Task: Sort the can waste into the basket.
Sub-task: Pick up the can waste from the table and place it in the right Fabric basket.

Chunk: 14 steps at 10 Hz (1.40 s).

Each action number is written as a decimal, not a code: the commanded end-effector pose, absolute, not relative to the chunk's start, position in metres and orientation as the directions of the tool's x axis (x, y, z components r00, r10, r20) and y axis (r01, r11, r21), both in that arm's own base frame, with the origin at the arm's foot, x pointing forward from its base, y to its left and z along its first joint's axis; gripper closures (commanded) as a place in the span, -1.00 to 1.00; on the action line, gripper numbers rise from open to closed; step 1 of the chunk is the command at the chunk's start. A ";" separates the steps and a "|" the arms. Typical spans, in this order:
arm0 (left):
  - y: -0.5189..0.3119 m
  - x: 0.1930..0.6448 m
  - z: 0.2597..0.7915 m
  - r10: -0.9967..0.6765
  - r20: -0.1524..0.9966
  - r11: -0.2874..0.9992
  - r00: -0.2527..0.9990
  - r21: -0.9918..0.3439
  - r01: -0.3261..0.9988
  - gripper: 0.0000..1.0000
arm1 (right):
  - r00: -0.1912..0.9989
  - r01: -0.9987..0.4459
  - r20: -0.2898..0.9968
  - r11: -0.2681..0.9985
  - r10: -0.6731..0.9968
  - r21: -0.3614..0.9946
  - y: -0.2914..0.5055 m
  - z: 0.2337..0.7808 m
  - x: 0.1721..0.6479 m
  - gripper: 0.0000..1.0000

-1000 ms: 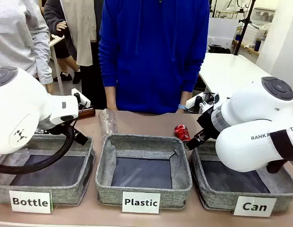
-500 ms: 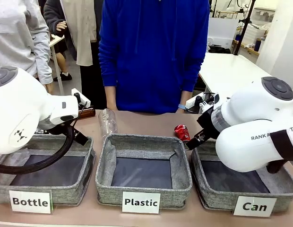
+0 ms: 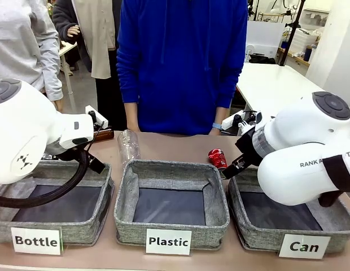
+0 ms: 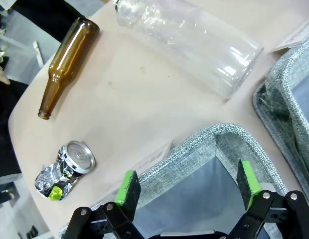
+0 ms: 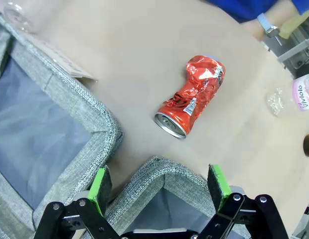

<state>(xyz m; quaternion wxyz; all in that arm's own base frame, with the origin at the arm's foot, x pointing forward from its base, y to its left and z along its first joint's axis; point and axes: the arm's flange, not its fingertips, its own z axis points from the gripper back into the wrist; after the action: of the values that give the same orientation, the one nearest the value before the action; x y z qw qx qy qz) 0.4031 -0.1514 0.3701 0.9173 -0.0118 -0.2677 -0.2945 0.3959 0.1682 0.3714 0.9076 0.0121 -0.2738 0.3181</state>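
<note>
Right wrist view gives us the best look at the red can [image 5: 192, 97]. It's shiny red, badly crumpled and pinched in around the middle, with some small white print on the side. Its round silver end points roughly at the grey fabric corner below it. It's lying on its side on the tan worktop [image 5: 144, 45], just past that corner and not inside anything.

The right fingers [image 5: 100, 184] are spread wide apart above that same corner, green pads facing each other.

In the front view we see the red can [image 3: 217, 158] sitting just behind the gap between the "Plastic" bin [image 3: 170, 223] and the Can basket [image 3: 259, 237]. That's the grey one with the dark floor and the white "Can" label, partly hidden by the right arm.

Over in the left wrist view we've got the black can [image 4: 65, 169]. It's squashed short, with black and silver print and a bright green patch. Its silver top and pull tab face the camera. It lies on the worktop close to the edge, near the corner of the "Bottle" bin [image 4: 209, 139].

A brown glass bottle [image 4: 67, 64] and a clear plastic bottle [image 4: 194, 42] lie farther out. The left fingers [image 4: 128, 185] are wide apart too.
</note>
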 end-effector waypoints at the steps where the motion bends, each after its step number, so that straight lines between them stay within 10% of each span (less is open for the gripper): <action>1: -0.151 0.403 0.370 -0.534 0.498 0.826 0.683 0.136 0.547 -1.00 | 0.648 -0.584 0.505 0.798 0.570 -0.152 0.168 0.371 0.396 -1.00; 9: -0.138 0.388 0.417 -0.505 0.533 0.814 0.679 0.031 0.580 -1.00 | 0.653 -0.591 0.535 0.802 0.535 -0.081 0.153 0.410 0.389 -1.00; 14: -0.026 0.321 0.499 -0.400 0.544 0.588 0.738 -0.465 0.662 -1.00 | 0.846 -0.477 0.490 0.712 0.211 0.516 0.036 0.510 0.329 -1.00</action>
<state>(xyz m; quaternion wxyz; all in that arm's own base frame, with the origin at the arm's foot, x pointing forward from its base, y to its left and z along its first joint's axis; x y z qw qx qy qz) 0.3251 -0.0827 0.5058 0.8807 -0.2793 -0.2158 -0.3159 0.3369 0.0831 0.5000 0.9129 0.2686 -0.2032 0.2306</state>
